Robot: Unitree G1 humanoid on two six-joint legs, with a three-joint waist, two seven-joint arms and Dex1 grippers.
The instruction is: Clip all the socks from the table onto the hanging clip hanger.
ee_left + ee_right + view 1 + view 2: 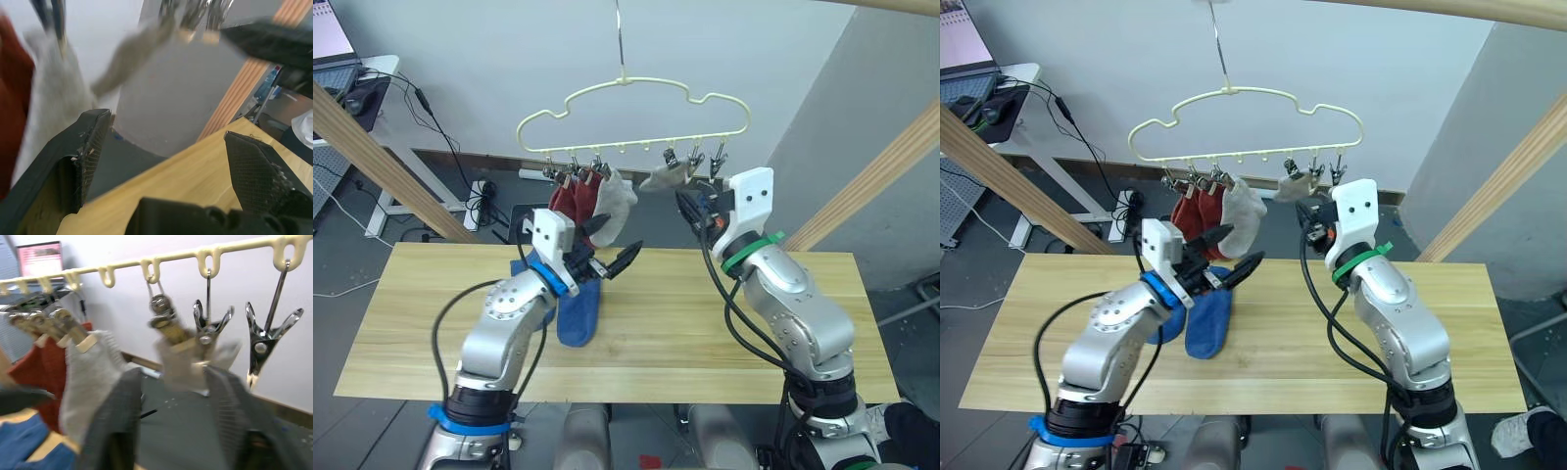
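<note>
Overhead, my left pincer (pixel 615 257) hangs released above the blue socks (pixel 578 311) on the table (pixel 724 333), at 7 o'clock from the clip hanger (pixel 631 117). My right wrist view shows my right pincer (pixel 171 406) spread beneath a clipped grey sock (pixel 188 357); red socks (pixel 41 362) hang at 9 o'clock.

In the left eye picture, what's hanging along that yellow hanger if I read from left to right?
Two rust red socks clipped side by side → a light grey sock hanging down → a few bare loops → a second light grey sock lying sideways by the right gripper → two free clips.
</note>
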